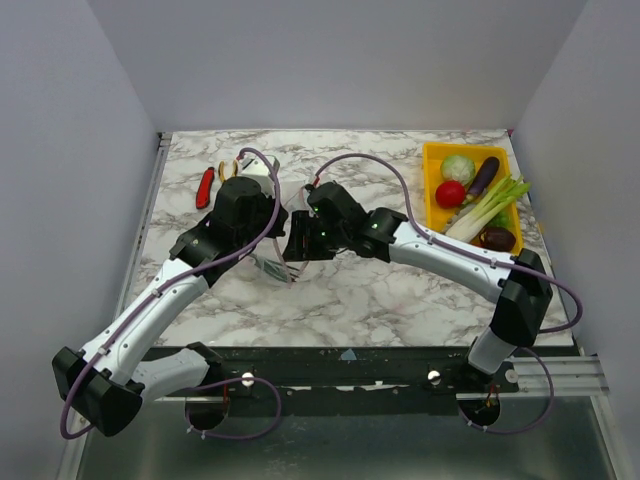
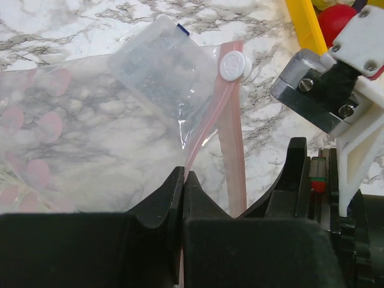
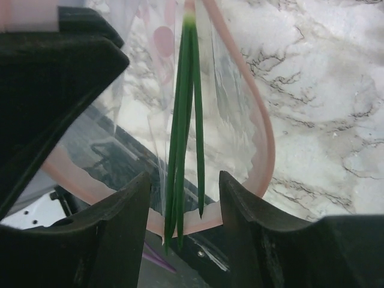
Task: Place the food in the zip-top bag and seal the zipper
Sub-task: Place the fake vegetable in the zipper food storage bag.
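The clear zip-top bag (image 2: 90,138) hangs between my two grippers at the table's middle (image 1: 278,270). My left gripper (image 2: 183,175) is shut on its pink zipper strip (image 2: 231,138), below the white slider (image 2: 233,65). My right gripper (image 3: 184,177) is open at the bag's open mouth. Long green leaves stick out through the bag's open mouth, their tips between my right fingers without touching them. In the top view the left gripper (image 1: 268,248) and right gripper (image 1: 298,245) are nearly touching. Cabbage (image 1: 458,167), red fruit (image 1: 450,193) and a dark maroon piece (image 1: 497,238) lie in the tray.
The yellow tray (image 1: 432,215) stands at the back right and also holds a purple eggplant (image 1: 483,177) and a leek (image 1: 490,207). Yellow-handled pliers and a red utility knife lie at the back left. A rigid clear box (image 2: 162,66) sits by the bag.
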